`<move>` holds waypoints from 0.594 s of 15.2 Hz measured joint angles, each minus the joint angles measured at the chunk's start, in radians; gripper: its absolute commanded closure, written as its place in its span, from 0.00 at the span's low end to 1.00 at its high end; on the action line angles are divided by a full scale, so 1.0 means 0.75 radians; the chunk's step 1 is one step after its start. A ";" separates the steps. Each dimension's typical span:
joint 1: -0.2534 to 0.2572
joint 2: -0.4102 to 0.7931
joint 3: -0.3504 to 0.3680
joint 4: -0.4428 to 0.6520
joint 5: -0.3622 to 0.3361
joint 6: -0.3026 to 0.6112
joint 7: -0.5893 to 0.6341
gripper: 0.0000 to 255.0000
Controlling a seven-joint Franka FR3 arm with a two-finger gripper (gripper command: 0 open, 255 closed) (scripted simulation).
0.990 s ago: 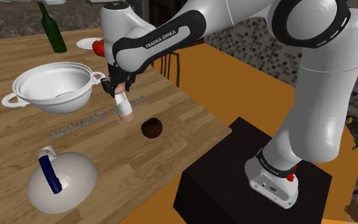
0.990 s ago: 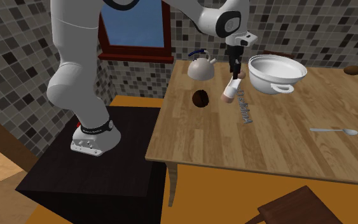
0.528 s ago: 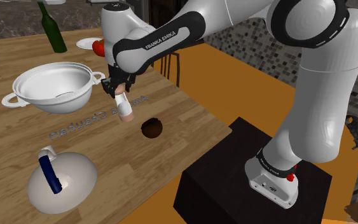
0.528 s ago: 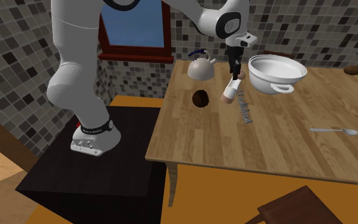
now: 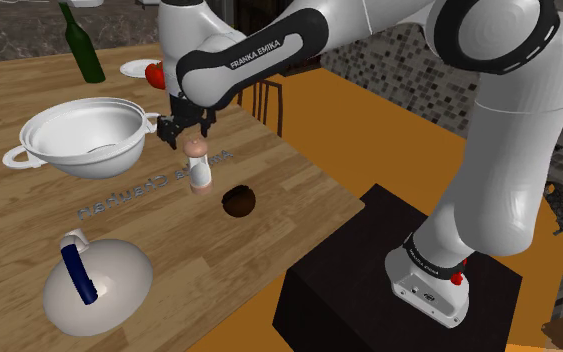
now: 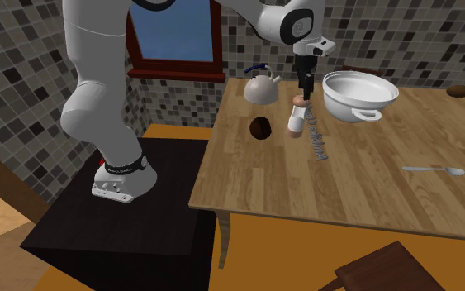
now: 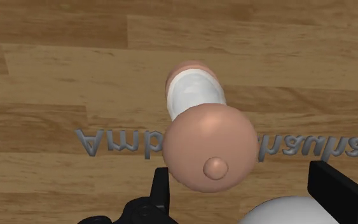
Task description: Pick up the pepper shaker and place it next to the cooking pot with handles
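Observation:
The pepper shaker (image 5: pixel 200 168), white with a pinkish-brown knob and foot, stands nearly upright on the wooden table beside raised grey lettering. It lies toward the shoulder view's right of the white two-handled cooking pot (image 5: pixel 84 135). My gripper (image 5: pixel 191 132) hangs open just above the shaker's knob, not touching it. In the second exterior view the shaker (image 6: pixel 296 116) stands left of the pot (image 6: pixel 358 95), below the gripper (image 6: pixel 306 89). In the wrist view the fingers (image 7: pixel 161 191) stand wide apart on either side of the shaker's round top (image 7: pixel 206 143).
A white kettle (image 5: pixel 94 285) with a blue handle sits near the table's front. A dark brown round object (image 5: pixel 239 200) lies close to the shaker. A green bottle (image 5: pixel 84 45) and a plate (image 5: pixel 134 68) stand at the back. A spoon (image 6: pixel 433 170) lies farther along the table.
The gripper has let go of the shaker and risen a little. The shaker, tilted in the grip before, now stands on the table on its own.

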 measured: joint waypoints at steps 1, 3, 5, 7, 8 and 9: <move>-0.001 -0.017 0.003 0.011 0.007 -0.027 -0.005 0.00; -0.004 -0.049 0.008 0.022 0.018 -0.068 -0.012 0.00; -0.004 -0.063 0.010 0.019 0.022 -0.079 -0.012 0.00; -0.003 -0.065 0.011 0.018 0.022 -0.081 -0.012 0.00; -0.003 -0.066 0.011 0.018 0.022 -0.082 -0.012 0.00; -0.003 -0.066 0.011 0.018 0.022 -0.082 -0.012 0.00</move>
